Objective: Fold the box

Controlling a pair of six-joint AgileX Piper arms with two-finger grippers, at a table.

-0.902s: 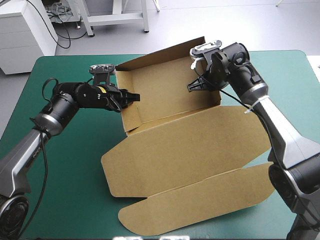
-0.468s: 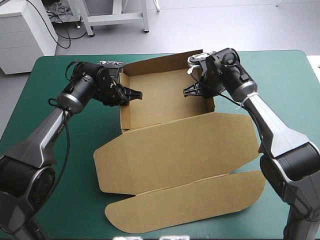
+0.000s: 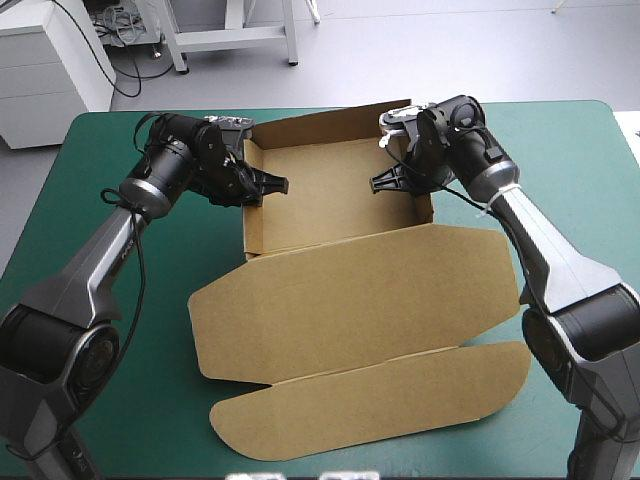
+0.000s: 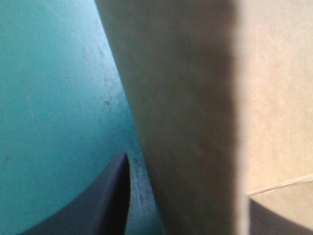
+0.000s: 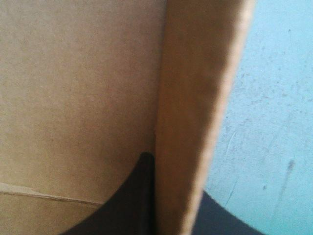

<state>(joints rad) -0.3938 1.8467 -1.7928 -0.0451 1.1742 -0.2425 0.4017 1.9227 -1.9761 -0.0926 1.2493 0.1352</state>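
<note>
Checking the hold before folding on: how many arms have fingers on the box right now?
2. The left fingers grip the left side wall of the box; the right fingers grip its right side wall.

High view: above and behind, facing forward and down, taking in most of the bench [image 3: 70, 160] and the box [image 3: 330, 190]. Left wrist view: super close, looking along the left tool [image 4: 188, 181] at the left wall [image 4: 186, 98]. Right wrist view: same deal, right tool [image 5: 173, 181], right wall [image 5: 195, 98]. Shared with the high view: those walls, the box's floor and front flap, plus some bench cover.
</note>
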